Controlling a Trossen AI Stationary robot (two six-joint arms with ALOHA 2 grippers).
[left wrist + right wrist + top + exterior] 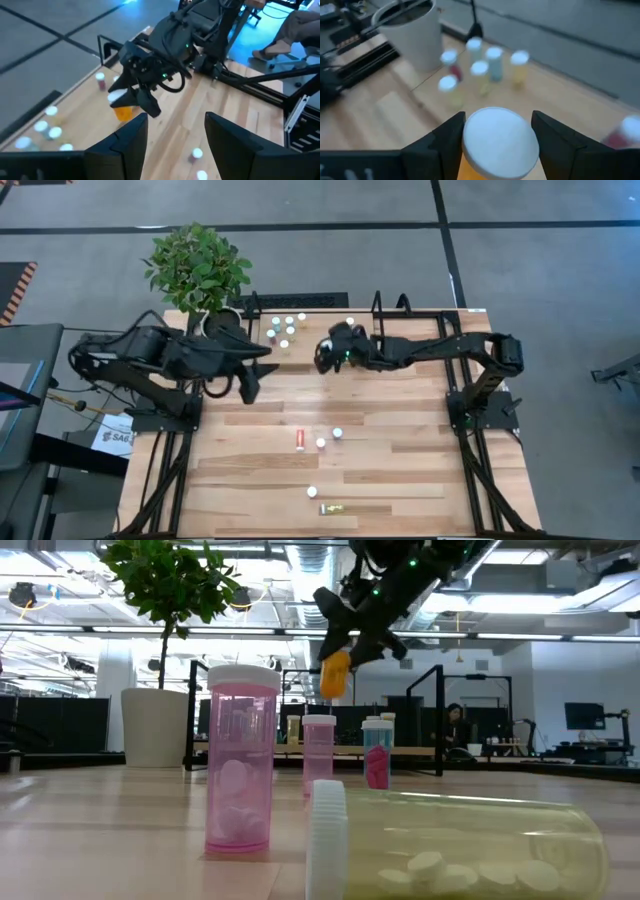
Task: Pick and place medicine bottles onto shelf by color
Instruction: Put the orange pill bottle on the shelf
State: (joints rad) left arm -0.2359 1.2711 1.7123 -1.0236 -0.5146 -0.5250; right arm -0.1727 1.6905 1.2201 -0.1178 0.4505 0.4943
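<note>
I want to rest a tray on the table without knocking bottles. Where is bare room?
Bare: the right side of the tabletop, beyond the loose bottles. Crowded: the shelf by the plant, where the right claw holds an orange bottle.

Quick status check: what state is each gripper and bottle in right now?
right gripper: shut on orange bottle, raised.
orange bottle: held, capped.
left gripper: open, empty.
red bottle: lying down.
yellow bottle: lying down.
shelf bottles: upright, capped.
</note>
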